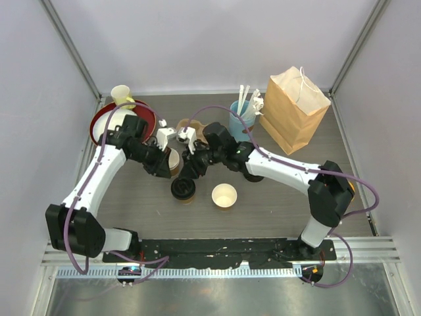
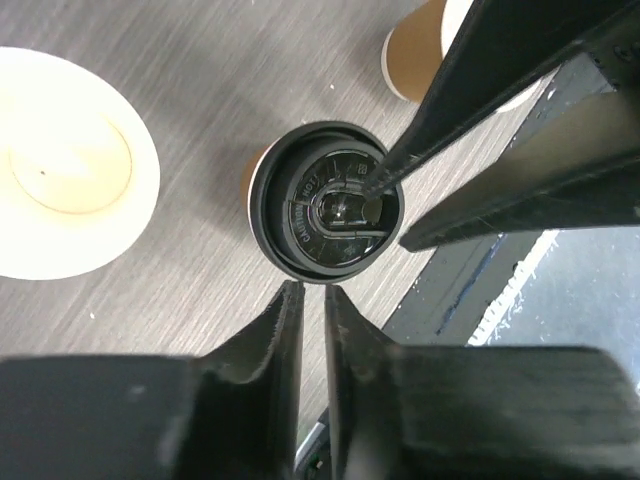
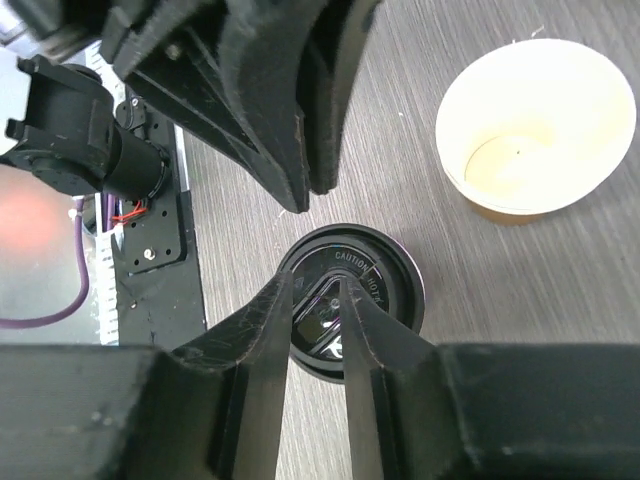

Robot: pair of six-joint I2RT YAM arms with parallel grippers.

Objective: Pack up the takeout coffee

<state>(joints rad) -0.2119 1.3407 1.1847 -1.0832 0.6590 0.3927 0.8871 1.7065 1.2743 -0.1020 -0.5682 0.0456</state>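
The capped coffee cup [image 1: 183, 189] stood upright on the bench [image 1: 276, 210], near the middle, with the open lidless cup [image 1: 224, 195] just beside it on the right. Both arms reached in above its black lid. The left tool [image 2: 310, 290] hung beside the lid rim, its fingers almost pressed together with only a thin slit between them, holding nothing. The right tool [image 3: 315, 280] hung over the lid, fingers slightly spread, the lid visible through the gap. The paper bag [image 1: 294, 108] stood upright at the far right, well apart from the cup.
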